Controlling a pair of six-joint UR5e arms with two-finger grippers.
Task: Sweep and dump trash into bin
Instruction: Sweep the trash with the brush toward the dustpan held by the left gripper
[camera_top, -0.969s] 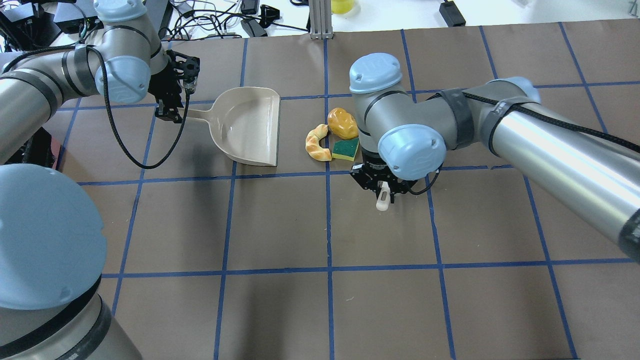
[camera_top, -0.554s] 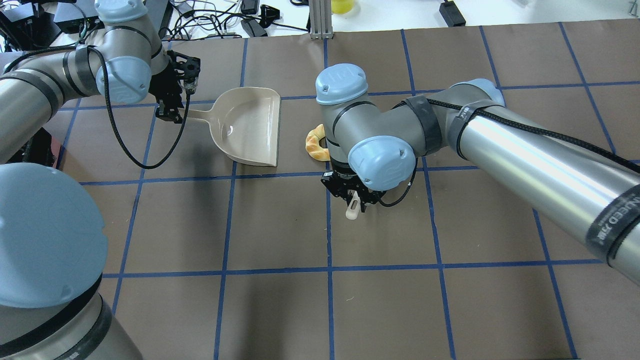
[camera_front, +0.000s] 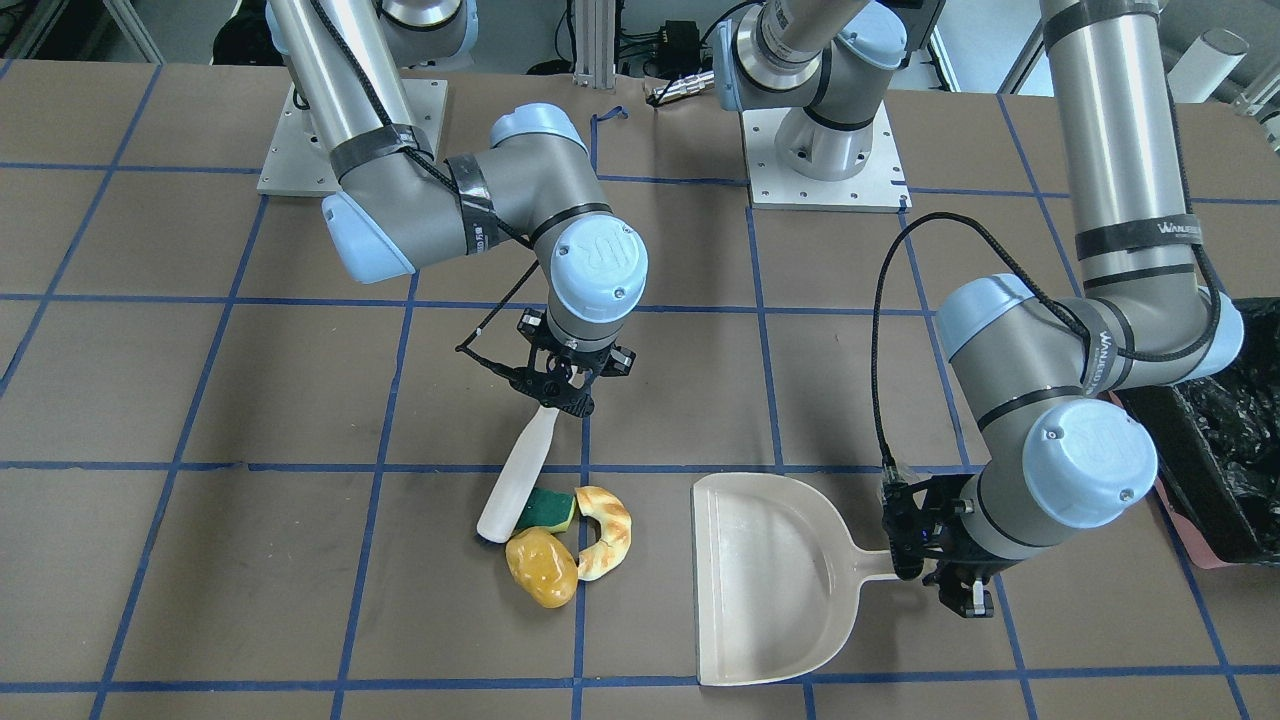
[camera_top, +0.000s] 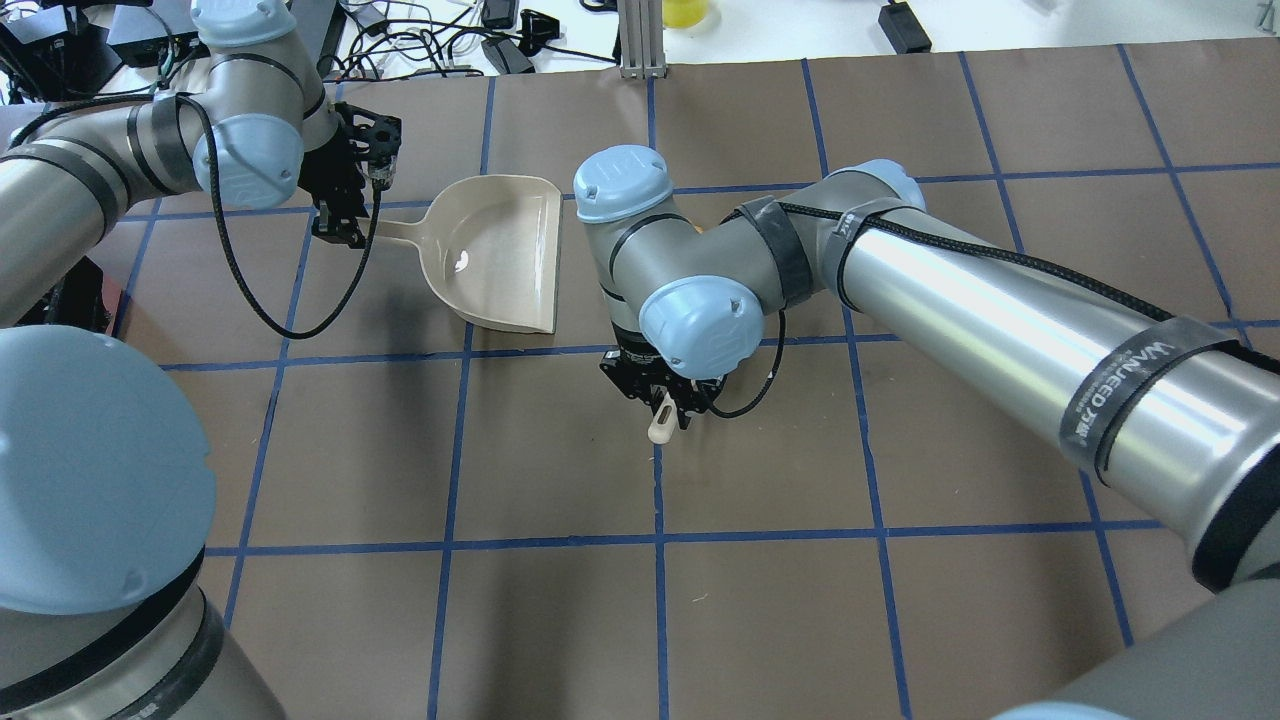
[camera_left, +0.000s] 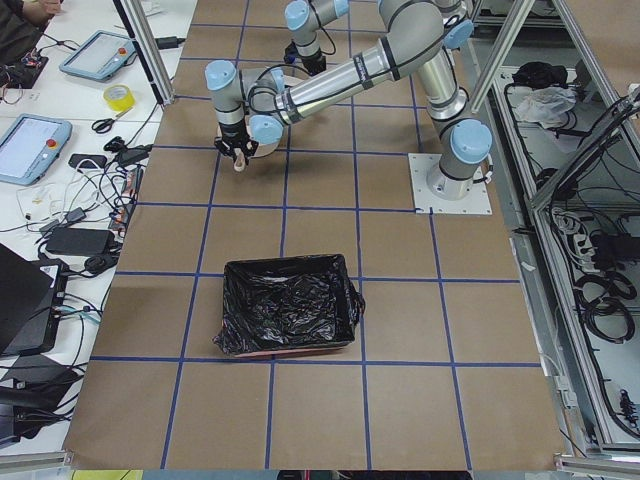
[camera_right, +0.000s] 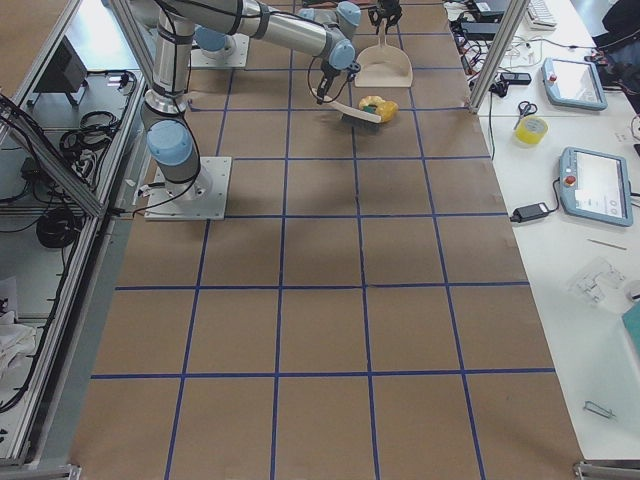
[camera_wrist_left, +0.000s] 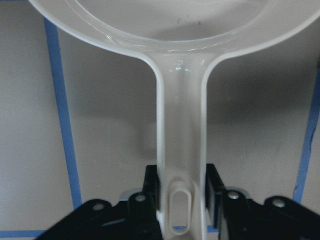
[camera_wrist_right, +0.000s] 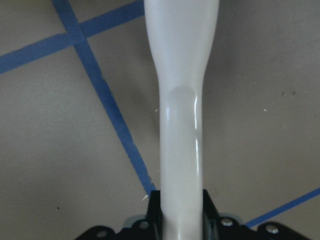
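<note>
The green-and-yellow sponge (camera_front: 548, 508), the yellow-orange lump (camera_front: 541, 568) and the croissant piece (camera_front: 604, 532) lie bunched together on the table. My right gripper (camera_front: 556, 392) is shut on the handle of a white brush (camera_front: 518, 472), whose head touches the sponge. In the overhead view my right arm hides the trash. The beige dustpan (camera_front: 775, 580) lies empty a short way beside the trash, its mouth towards it. My left gripper (camera_front: 925, 560) is shut on its handle (camera_wrist_left: 181, 150). The bin (camera_left: 232, 300), lined with a black bag, stands far off on my left.
The table is brown with blue tape lines. My right arm's wrist (camera_top: 620, 190) hangs near the trash. Cables and devices lie beyond the table's far edge (camera_top: 500, 50). The arm bases (camera_front: 820, 150) stand on the robot's side.
My right arm has swung left towards the dustpan with the brush, reaching the trash; the trash is now hidden under the arm in the overhead view. The left arm and dustpan have not moved.
</note>
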